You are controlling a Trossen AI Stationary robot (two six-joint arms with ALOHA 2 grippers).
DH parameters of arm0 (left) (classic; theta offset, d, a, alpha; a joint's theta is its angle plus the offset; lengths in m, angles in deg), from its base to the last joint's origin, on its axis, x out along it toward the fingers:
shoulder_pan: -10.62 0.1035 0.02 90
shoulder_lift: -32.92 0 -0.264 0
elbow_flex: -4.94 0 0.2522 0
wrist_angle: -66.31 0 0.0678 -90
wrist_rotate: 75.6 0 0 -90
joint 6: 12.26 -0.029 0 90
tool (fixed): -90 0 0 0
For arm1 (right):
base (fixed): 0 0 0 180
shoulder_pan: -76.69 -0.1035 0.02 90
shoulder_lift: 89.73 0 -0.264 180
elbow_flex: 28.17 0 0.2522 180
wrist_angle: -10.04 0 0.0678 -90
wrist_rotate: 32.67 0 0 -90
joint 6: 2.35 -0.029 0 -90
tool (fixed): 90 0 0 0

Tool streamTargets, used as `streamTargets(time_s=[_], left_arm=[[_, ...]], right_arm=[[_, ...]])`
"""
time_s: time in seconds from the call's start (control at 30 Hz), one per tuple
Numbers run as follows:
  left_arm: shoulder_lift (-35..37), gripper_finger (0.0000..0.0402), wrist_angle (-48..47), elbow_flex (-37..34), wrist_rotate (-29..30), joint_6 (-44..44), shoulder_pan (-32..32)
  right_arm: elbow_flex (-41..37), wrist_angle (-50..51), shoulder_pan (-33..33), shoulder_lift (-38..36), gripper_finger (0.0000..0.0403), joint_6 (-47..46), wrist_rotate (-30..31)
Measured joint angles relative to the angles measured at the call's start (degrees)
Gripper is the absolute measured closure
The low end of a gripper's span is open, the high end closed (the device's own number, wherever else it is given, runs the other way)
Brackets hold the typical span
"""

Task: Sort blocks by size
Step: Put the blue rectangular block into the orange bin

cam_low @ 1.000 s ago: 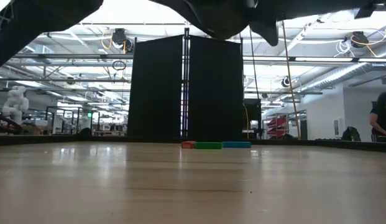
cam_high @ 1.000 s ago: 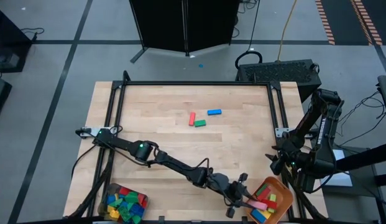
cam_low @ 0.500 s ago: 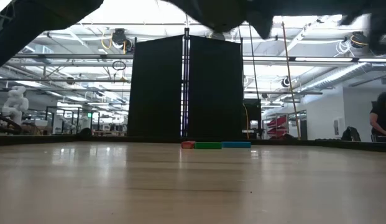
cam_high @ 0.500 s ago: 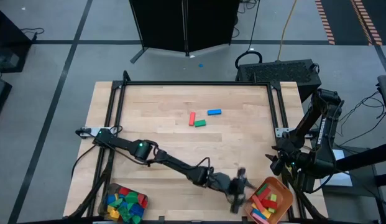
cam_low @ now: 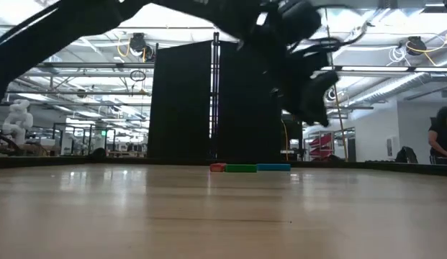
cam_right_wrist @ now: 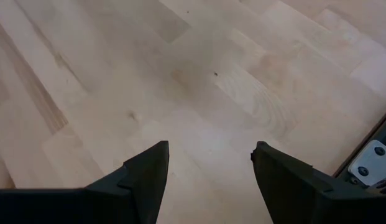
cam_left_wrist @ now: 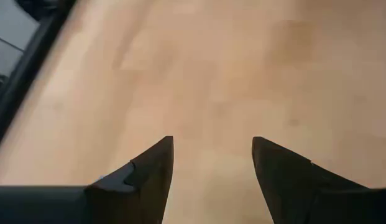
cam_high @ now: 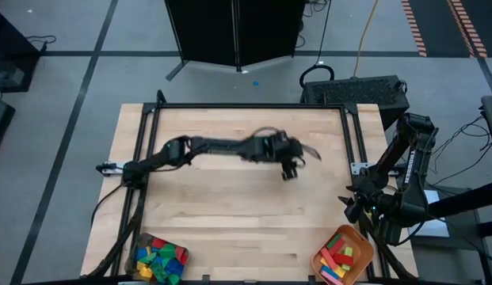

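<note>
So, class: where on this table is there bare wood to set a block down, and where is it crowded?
Bare wood runs between the grey container and the orange tray, and across the middle of the table. It is crowded near the far edge, where the open left gripper hangs above the loose blocks.

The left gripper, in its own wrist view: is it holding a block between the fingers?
No, the left gripper stands open, with only bare wooden table showing between its two dark fingers.

Three blocks (cam_low: 249, 167) lie side by side at the tabletop's (cam_high: 230, 214) far middle. Near-left corner: container (cam_high: 138, 241) of blocks. Near-right corner: tray (cam_high: 364, 249) of blocks.
</note>
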Motion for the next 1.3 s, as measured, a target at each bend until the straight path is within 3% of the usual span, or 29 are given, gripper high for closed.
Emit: streamTargets(time_s=[0.2, 0.33, 0.4, 0.63, 0.9, 1.03, 1.3], left_arm=[[2.13, 0.0186, 1.60, -5.30, -2.91, -4.17, 6.52], [1.99, 0.0186, 0.56, -5.40, -11.04, -3.81, 10.43], [1.70, 0.0186, -0.84, -5.28, -12.26, -3.13, 11.51], [0.68, 0.0185, -5.07, -7.51, -12.48, -4.67, 12.42], [0.77, 0.0185, -0.40, -14.53, -6.48, -3.42, 12.33], [0.81, 0.0186, 2.24, -15.71, -6.53, -2.49, 12.37], [0.85, 0.0264, 4.19, -15.72, -24.26, 3.23, 9.57]], right_arm=[[0.00, -0.05, -0.07, 0.00, 0.0179, 0.46, -0.07], [0.00, -0.03, -0.11, 0.02, 0.0179, 1.36, -0.17], [0.00, 0.13, -0.11, 0.00, 0.0179, 1.68, -0.19], [0.00, 0.34, -0.11, 0.00, 0.0179, 1.93, -0.24], [0.00, 0.72, -0.11, 0.02, 0.0179, 1.86, -0.26], [0.00, 0.62, -0.11, 0.00, 0.0179, 1.44, -0.26], [0.00, 0.65, -0.11, 0.02, 0.0179, 0.42, -0.24]])
